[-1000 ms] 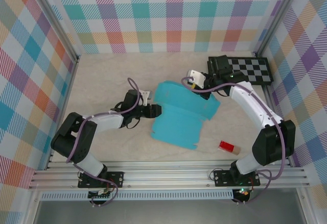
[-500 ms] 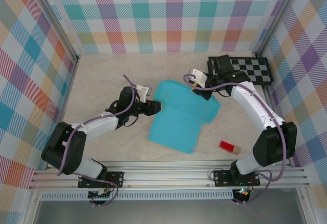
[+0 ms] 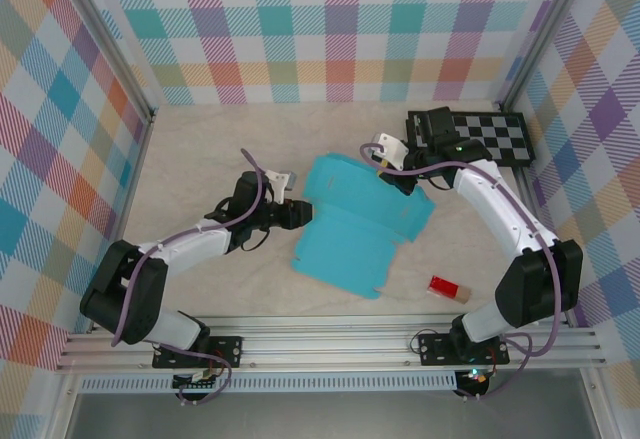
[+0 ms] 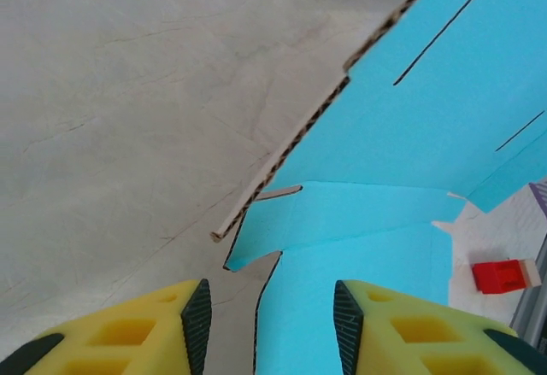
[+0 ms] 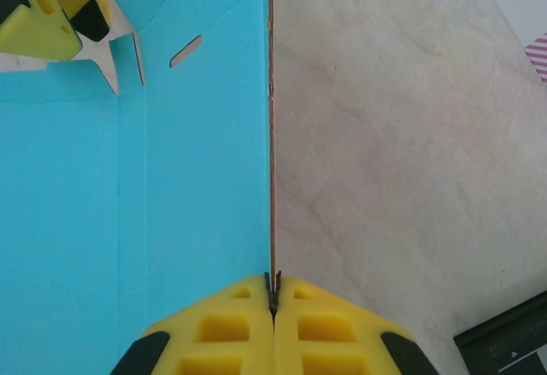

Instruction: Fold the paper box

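Beige table point(image 3: 200, 149), plaid walls point(image 3: 330, 29), paper box point(image 3: 350, 229)

Pastel plaid walls point(image 3: 330, 29) are boxing in a pale marbled desk point(image 3: 200, 149); aluminium rails point(image 3: 330, 344) are running along the frame's bottom.

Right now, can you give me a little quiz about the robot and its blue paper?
1. True or false: the right tool is pinched shut on an edge of the paper box.
2. What colour is the small block lying on the table, apart from the paper box? A green, B red, C black.
3. Fill the gap: the left tool has its jaws ____, with the card's edge between them.

Key: 1 true; 2 B; 3 open.
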Action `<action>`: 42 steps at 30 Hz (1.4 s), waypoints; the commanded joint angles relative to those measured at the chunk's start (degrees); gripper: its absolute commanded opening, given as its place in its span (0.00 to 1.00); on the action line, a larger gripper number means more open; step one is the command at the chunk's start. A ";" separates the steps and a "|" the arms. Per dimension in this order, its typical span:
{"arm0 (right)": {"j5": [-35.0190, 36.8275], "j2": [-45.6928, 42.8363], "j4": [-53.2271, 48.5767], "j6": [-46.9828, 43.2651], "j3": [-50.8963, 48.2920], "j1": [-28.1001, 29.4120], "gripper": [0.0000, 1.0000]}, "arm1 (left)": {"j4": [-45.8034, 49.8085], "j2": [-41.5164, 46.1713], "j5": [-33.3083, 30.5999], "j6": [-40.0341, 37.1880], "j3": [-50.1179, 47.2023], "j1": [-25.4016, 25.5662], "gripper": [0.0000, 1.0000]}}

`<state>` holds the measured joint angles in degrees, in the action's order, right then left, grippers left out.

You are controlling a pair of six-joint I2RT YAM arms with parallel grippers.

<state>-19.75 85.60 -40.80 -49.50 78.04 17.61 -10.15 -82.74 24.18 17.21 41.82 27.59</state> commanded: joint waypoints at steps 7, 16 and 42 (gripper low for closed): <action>-1.87 -3.54 0.26 0.77 0.23 -0.31 0.00 | -5.47 -3.47 3.38 2.41 0.80 -0.88 0.44; -2.55 -3.42 0.05 1.16 0.27 -0.34 0.00 | -6.17 -3.49 2.68 2.65 2.65 -0.61 0.36; 6.75 3.60 -6.41 17.21 9.00 6.39 0.00 | 6.47 1.52 -27.79 -2.66 9.48 16.44 0.25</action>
<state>-12.47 88.05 -45.93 -36.14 85.32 22.26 -5.10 -80.99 -0.21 18.15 47.05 40.91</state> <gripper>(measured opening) 0.039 0.246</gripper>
